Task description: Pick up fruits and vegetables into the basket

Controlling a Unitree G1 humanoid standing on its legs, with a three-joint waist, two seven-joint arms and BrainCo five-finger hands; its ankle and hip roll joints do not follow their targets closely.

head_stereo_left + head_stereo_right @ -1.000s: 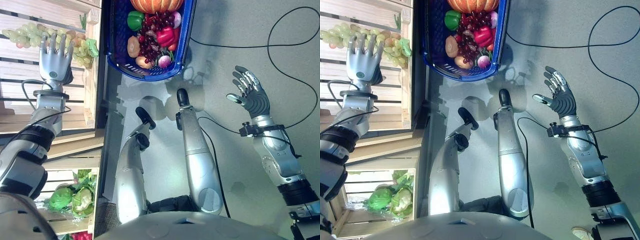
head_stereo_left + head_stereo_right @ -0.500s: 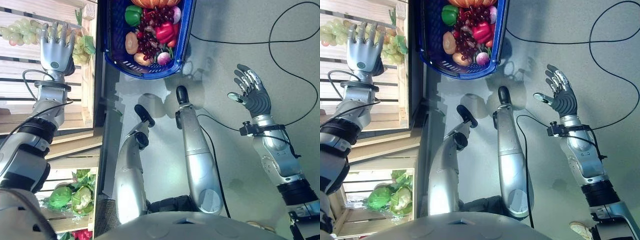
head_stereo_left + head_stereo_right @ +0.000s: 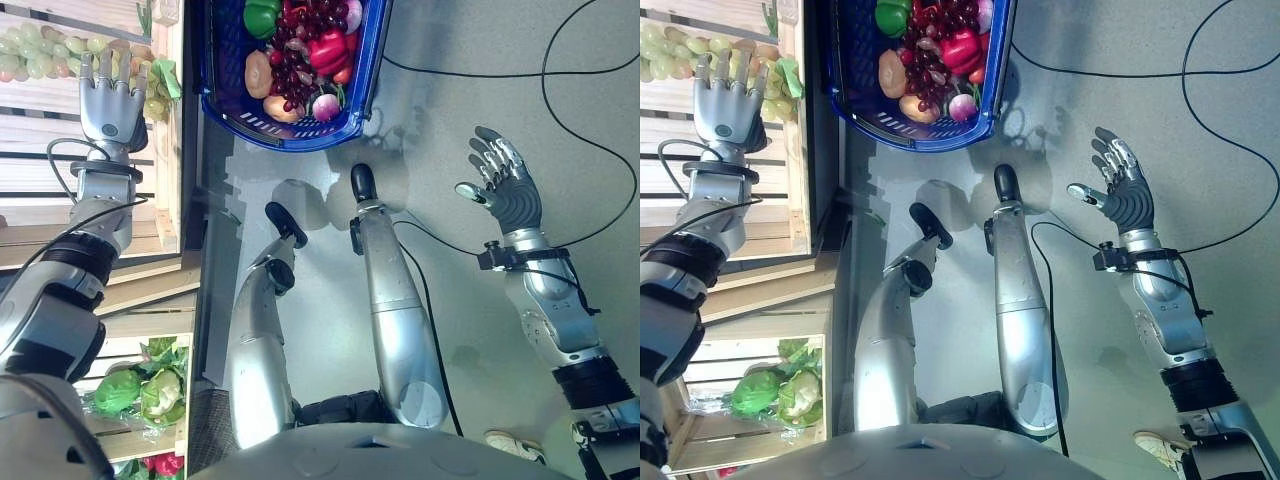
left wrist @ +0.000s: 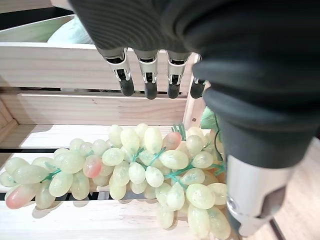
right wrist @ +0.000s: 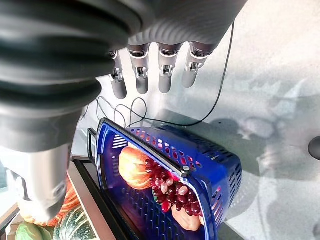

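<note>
One bunch of green grapes [image 4: 135, 170] lies in the wooden crate [image 3: 60, 190], left hand [image 3: 108, 103] advanced over it, fingers straight, nothing gripped; basket [image 3: 365, 75] nearby; right hand [image 3: 505, 190] idle, open.

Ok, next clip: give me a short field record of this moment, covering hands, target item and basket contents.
left robot hand: open, fingers straight, held over the green grapes, not gripping them
right robot hand: open, idle above the floor
green grapes: lying in a wooden crate
blue basket: on the floor, holds green pepper, red pepper, dark grapes
lower crate: leafy greens
</note>
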